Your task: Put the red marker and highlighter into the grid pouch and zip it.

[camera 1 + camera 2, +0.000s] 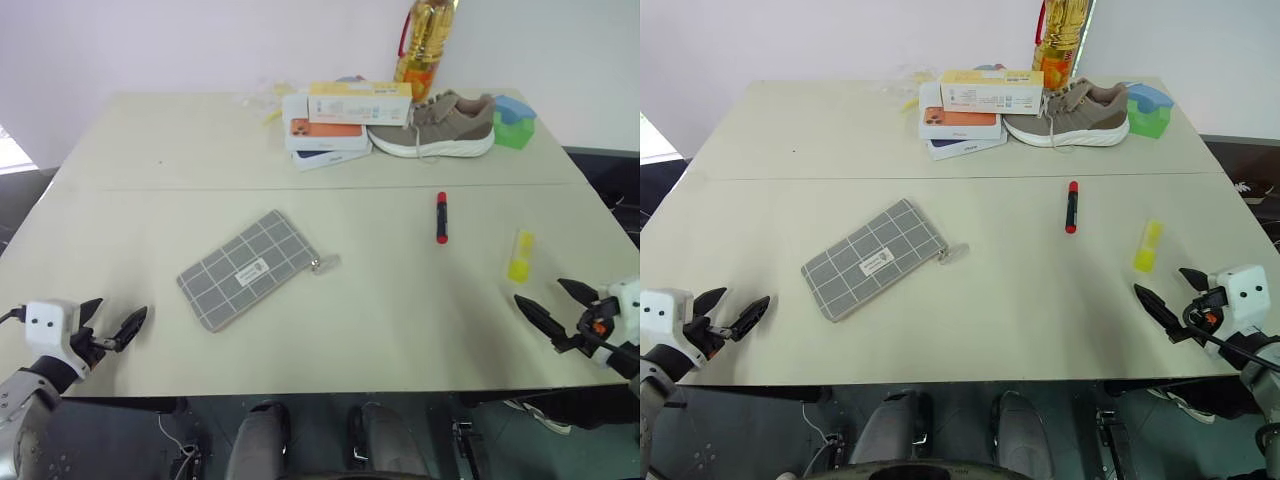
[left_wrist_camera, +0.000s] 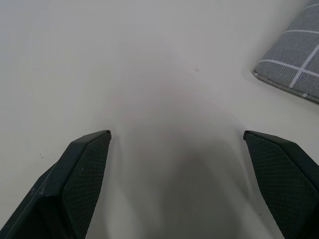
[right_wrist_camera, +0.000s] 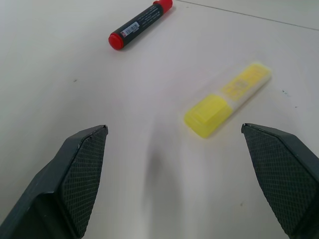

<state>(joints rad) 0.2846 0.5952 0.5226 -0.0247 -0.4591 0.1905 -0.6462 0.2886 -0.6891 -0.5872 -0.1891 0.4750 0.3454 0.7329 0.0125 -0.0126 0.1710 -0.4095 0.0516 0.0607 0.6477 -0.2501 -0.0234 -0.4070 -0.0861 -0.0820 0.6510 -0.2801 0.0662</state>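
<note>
Overhead, the grid pouch (image 1: 248, 269) is seen lying zipped mid-table, the red marker (image 1: 441, 218) and highlighter (image 1: 520, 256) well apart to its right. Through each wrist camera, the left gripper (image 2: 177, 137) and right gripper (image 3: 174, 129) are shown spread, empty. Rounded pens could be nudged rolling.

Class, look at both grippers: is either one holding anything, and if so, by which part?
Nothing is held. The left gripper and right gripper are both open over the table; the marker, highlighter and pouch lie untouched.
</note>
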